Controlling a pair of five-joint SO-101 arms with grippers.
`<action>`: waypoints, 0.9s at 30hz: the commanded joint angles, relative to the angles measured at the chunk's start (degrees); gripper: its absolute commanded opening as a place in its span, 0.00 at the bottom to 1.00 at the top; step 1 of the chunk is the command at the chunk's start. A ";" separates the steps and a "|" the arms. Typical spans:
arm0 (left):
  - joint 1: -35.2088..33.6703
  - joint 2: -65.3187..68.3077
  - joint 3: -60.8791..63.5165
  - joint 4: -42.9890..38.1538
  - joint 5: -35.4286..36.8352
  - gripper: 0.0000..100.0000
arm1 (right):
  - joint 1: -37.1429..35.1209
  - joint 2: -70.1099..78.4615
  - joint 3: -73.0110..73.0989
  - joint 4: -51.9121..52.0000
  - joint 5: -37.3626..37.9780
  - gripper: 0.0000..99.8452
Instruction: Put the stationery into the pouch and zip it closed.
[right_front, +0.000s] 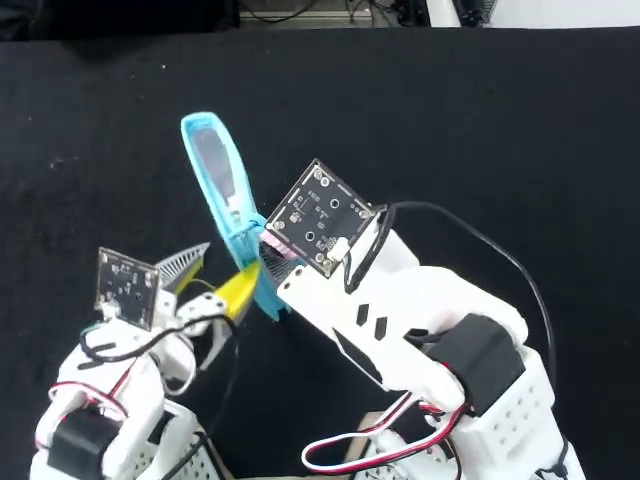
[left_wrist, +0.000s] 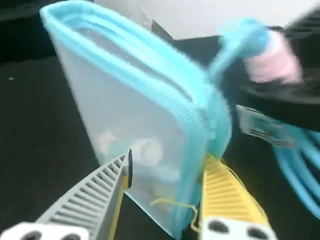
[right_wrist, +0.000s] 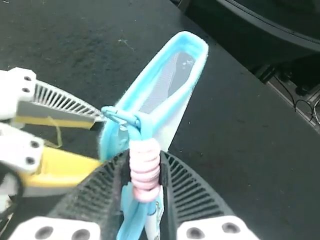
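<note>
The light-blue pouch (right_front: 215, 165) with a translucent side is held up on its edge above the black table. Whitish items (left_wrist: 145, 150) show faintly through its wall (left_wrist: 115, 100). My left gripper (right_front: 230, 260), with one grey and one yellow finger, is open beside the pouch's near end; the grey finger (left_wrist: 95, 195) is clear of the flat side and the yellow finger (left_wrist: 227, 200) is on the zipper edge. My right gripper (right_wrist: 145, 162) is shut on the pink coiled zipper pull (right_wrist: 145, 172) at that same end of the pouch (right_wrist: 172, 85). The left gripper (right_wrist: 100, 140) sits just beside it.
Black cloth (right_front: 500, 130) covers the table, with open room to the right and behind the pouch. Cables (right_front: 300, 12) lie along the far edge. The right arm's white body (right_front: 430, 340) fills the near right; both arm bases crowd the front edge.
</note>
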 joint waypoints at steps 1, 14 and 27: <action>-7.43 0.09 2.86 -3.25 0.44 0.22 | 0.79 0.13 -0.40 -1.05 0.44 0.01; -11.91 0.09 -3.21 3.16 -6.07 0.22 | 0.44 0.22 -0.40 -1.58 0.44 0.01; -11.74 0.00 -17.10 14.51 -5.71 0.22 | 0.35 0.22 3.65 -4.75 0.44 0.01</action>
